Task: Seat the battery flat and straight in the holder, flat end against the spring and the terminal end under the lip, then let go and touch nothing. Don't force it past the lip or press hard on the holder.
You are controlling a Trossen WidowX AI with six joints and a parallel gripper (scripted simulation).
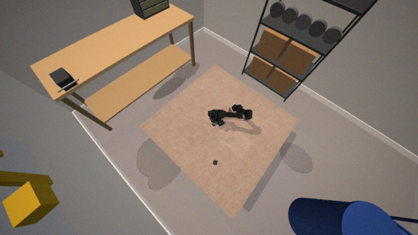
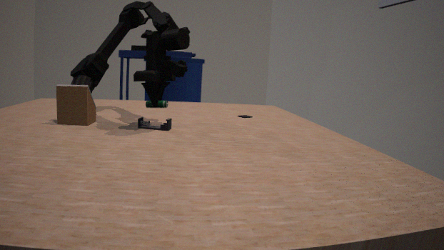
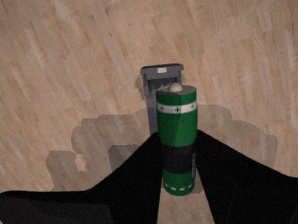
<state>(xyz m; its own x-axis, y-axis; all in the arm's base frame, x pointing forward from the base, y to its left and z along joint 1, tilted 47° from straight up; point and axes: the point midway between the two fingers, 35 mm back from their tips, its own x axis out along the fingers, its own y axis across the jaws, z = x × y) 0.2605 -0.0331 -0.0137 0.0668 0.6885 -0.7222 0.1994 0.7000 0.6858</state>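
My gripper (image 2: 155, 101) (image 3: 176, 137) (image 1: 216, 123) is shut on a green battery (image 2: 156, 103) (image 3: 177, 143) with a black band and a white ring near its terminal end. It holds the battery level, a little above the table. The dark holder (image 2: 154, 126) (image 3: 160, 78) stands on the table below; in the wrist view the battery's terminal end covers part of it. In the exterior view the holder lies slightly nearer the camera than the battery. In the top view the arm hides the holder and the battery.
A tan block (image 2: 75, 104) stands on the wooden table (image 2: 250, 171) left of the holder. A small dark square (image 2: 245, 116) (image 1: 215, 162) lies farther off on the table. A shelf rack (image 1: 296, 50) and a workbench (image 1: 111, 47) stand beyond the table.
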